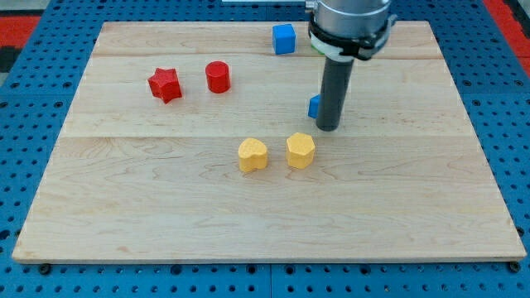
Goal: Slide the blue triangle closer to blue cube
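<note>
On the pale wooden board [166,207], the leftmost piece is a red star-shaped block [165,84], lying toward the board's ten o'clock area. Just to its right, at about two o'clock from it and apart from it, stands a red cylindrical block [218,76].

Near the board's centre sits a yellow heart-shaped block [252,154], and just beside it at three o'clock a yellow hexagonal block [301,150]; a narrow gap separates the two.

At the board's twelve o'clock edge is the blue cube [283,38]. The blue triangle [315,106] lies at about five o'clock from the cube, well apart from it, mostly hidden behind the dark rod so that only a sliver of its left side shows.

My tip [327,128] rests on the board just right of the blue triangle, seemingly touching it, at one o'clock from the yellow hexagon. The arm carries no claw, only this rod.
</note>
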Available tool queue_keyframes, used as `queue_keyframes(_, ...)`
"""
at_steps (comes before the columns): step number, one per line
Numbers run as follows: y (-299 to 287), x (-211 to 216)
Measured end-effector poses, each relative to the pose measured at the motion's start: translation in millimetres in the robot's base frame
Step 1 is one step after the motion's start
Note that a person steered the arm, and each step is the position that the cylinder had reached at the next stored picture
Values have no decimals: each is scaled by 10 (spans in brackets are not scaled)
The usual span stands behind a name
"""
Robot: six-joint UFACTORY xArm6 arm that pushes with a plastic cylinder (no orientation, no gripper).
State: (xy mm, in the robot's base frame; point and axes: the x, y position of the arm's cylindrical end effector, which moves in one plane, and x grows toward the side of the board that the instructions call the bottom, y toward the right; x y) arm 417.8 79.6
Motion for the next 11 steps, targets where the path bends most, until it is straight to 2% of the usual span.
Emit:
queue_keyframes(2,-82,-653)
queue_keyframes(3,302,-500)
queue_keyframes(4,727,-536)
queue_keyframes(5,676,-698)
queue_keyframes(6,342,-738)
queue_keyframes(8,-747,-738)
queue_keyframes(10,-951,-926)
queue_keyframes(11,-743,-787)
